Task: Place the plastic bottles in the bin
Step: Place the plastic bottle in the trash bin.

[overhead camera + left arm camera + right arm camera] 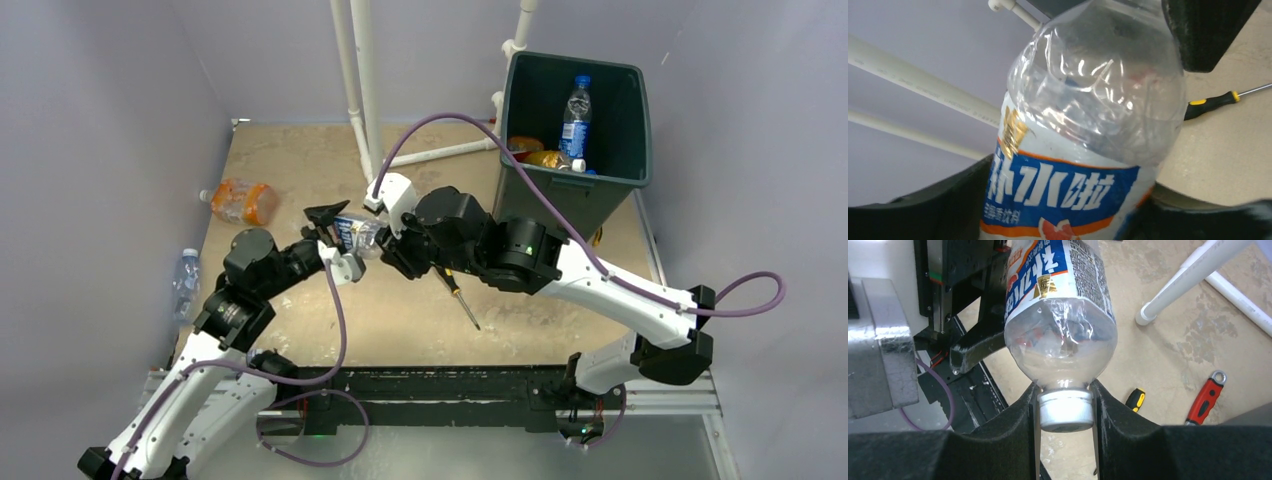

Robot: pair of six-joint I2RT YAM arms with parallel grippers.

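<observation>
Cap (1066,412), white and ribbed, sits nearest the right wrist lens. The right gripper (1065,395) is clamped on it, one pad on each side. Likely reason: the cap is the stiffest part, while the clear body above is dented and thin.

- Bottle (1060,325) is held in the air over mid-table, spanning the two arms, neck toward the right arm.
- Left gripper (342,235) brackets the label end. I cannot tell whether its fingers press the body or stand just off it.
- Judgement: a handover. The bin is on the far right, an easier reach for the right arm.
- Label: blue band edged in orange, with big white characters "水啦". The character before them is partly cut off, possibly "补". There is a gold foil patch above and a grapefruit slice below. The small print is unreadable.
- Table (300,160) below: a yellow-and-black screwdriver (1135,399) and a red-handled wrench (1205,397), well apart from the bottle. White pipes (1188,277) lie beyond.
- Left side of table: an orange bottle (243,200) lies on its side. A clear bottle (186,282) lies at the edge. Both are yet to be collected.
- Bin (620,160), far right, is dark green. Already inside are a blue-capped bottle (575,115) leaning on the wall and orange ones low down. Their labels are too small to read.
</observation>
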